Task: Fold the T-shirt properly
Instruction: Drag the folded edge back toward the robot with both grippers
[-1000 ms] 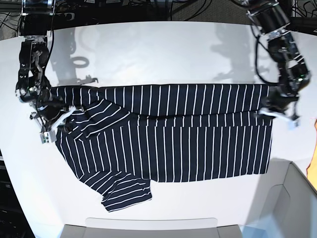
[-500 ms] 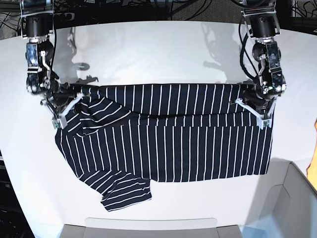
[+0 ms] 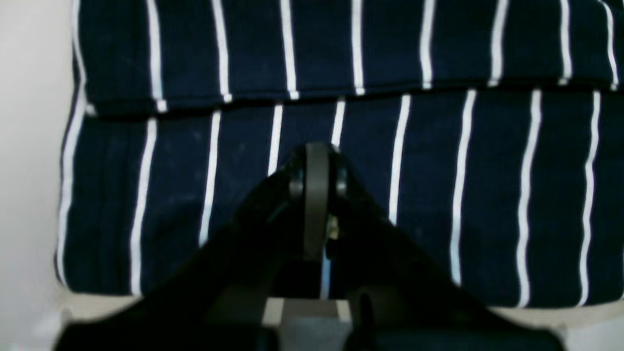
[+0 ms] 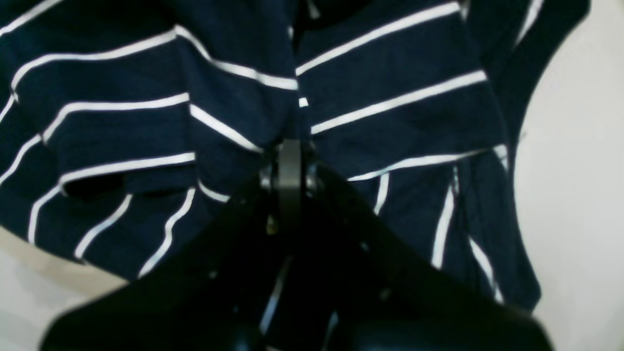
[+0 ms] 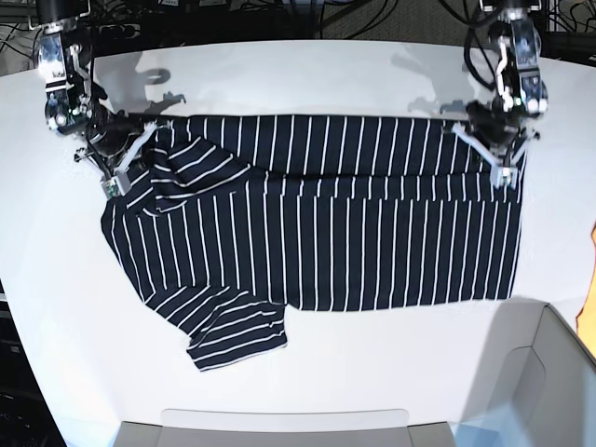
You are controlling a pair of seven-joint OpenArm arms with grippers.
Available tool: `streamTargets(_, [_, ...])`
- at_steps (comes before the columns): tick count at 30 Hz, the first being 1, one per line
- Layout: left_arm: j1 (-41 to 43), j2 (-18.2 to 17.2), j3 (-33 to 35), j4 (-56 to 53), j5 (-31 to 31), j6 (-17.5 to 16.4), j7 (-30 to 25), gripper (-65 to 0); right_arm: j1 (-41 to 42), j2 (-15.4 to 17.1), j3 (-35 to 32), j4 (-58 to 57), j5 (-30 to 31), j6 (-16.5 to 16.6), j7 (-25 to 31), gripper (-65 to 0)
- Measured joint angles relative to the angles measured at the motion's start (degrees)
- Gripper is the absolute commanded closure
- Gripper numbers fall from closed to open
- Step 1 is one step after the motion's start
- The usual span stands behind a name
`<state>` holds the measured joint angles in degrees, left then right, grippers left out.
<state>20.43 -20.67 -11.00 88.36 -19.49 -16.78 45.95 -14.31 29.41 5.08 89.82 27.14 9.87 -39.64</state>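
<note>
The T-shirt (image 5: 354, 233), dark navy with thin white stripes, lies spread across the white table (image 5: 307, 84). Its top band is folded over, and one sleeve (image 5: 237, 340) sticks out at the near left. My left gripper (image 5: 507, 172) sits at the shirt's far right corner, shut on the fabric. In the left wrist view its closed tips (image 3: 317, 151) press on the flat striped cloth (image 3: 463, 195) just below a fold edge. My right gripper (image 5: 114, 186) is shut on the bunched far left corner. In the right wrist view, wrinkles in the cloth (image 4: 390, 112) run in to its tips (image 4: 291, 144).
A grey bin (image 5: 549, 372) stands at the near right, and a flat grey panel (image 5: 279, 428) runs along the near edge. Cables (image 5: 279, 14) hang behind the table's far edge. Something orange (image 5: 589, 307) shows at the right border.
Both arms have moved toward the far side of the table. The shirt's top edge went with them, and the cloth now lies more stretched out.
</note>
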Motion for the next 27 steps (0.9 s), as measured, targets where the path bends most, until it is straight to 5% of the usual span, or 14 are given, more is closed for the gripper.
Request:
streamTargets(12, [16.37, 3.04, -8.81, 11.8, 0.07, -0.66, 5.18, 0.0, -11.54, 2.27, 0.17, 8.63, 0.24, 0.17, 0.46, 0.0])
streamTargets(27, [14.67, 3.26, -11.89, 15.56, 1.7, -0.57, 12.9, 0.0, -16.68, 0.61, 3.19, 13.92, 0.22, 0.46, -3.13, 0.0])
